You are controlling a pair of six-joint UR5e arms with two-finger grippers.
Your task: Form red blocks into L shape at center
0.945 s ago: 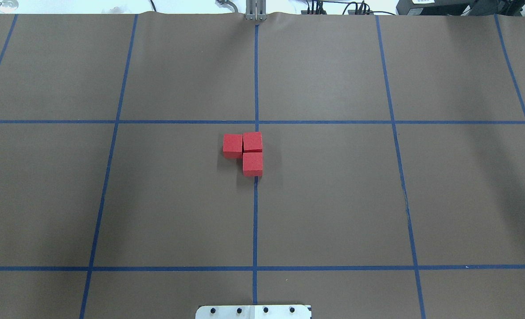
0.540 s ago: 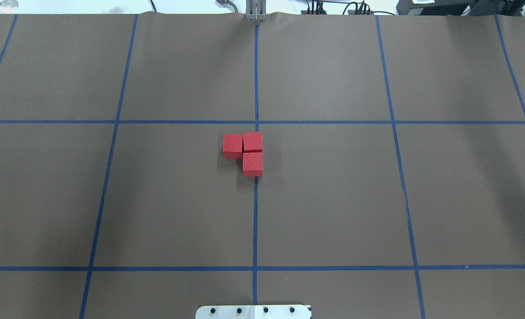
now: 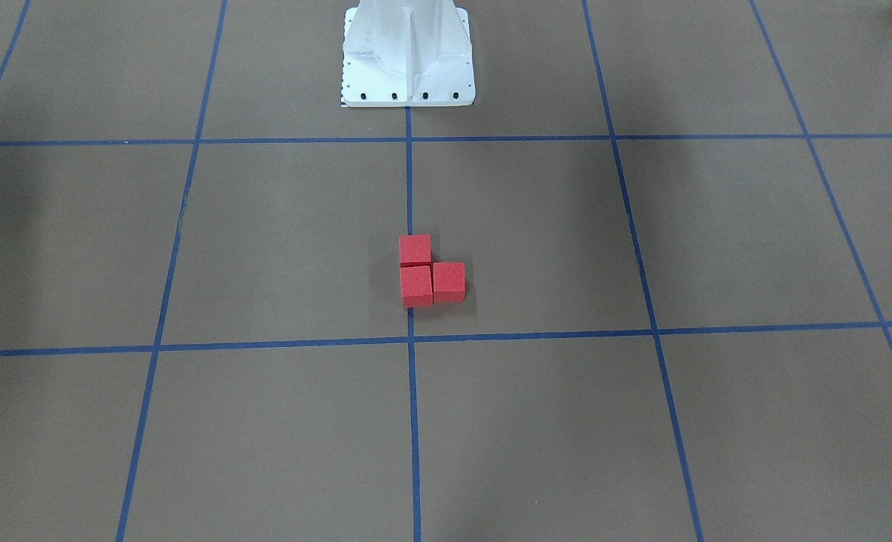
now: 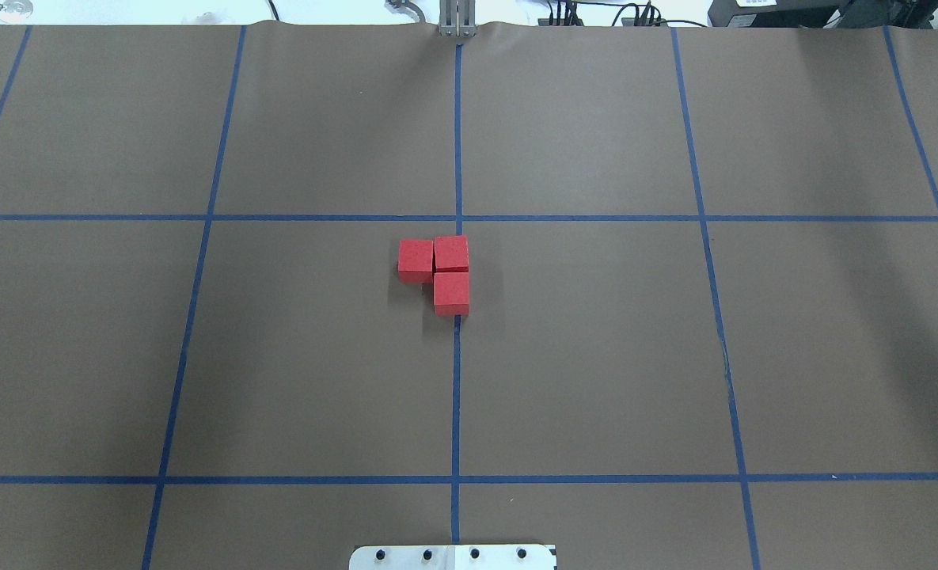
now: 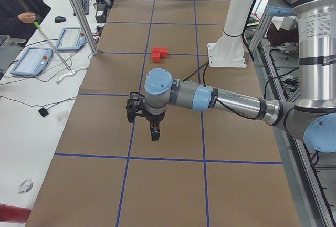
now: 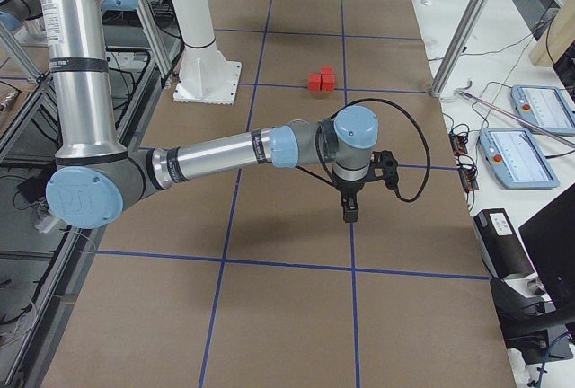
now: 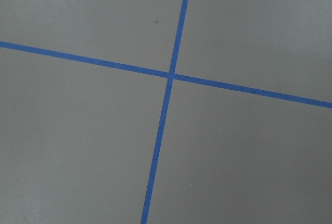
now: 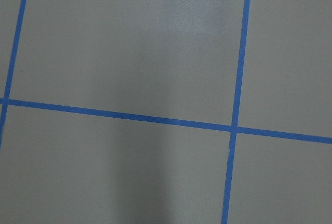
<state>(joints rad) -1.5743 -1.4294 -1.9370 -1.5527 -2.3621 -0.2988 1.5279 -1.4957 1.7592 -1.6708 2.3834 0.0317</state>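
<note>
Three red blocks point(image 4: 451, 292) sit touching in an L on the central blue line, one point(image 4: 415, 260) to the left of the corner block point(image 4: 451, 253). They also show in the front-facing view point(image 3: 416, 285) and both side views point(image 5: 160, 53) point(image 6: 321, 80). The center point(image 4: 456, 356) is brown floor with blue tape lines. My left gripper point(image 5: 154, 132) hangs over the floor far from the blocks, pointing down; I cannot tell if it is open. My right gripper point(image 6: 349, 213) hangs likewise at the other end; I cannot tell its state. The wrist views show only floor and tape.
The white robot base plate point(image 3: 408, 53) stands near the blocks on the robot's side. A seated person point(image 5: 18, 3) and teach pendants point(image 5: 31, 60) point(image 6: 530, 154) are beyond the far table edge. Metal frame posts point(image 5: 79, 11) stand along that edge.
</note>
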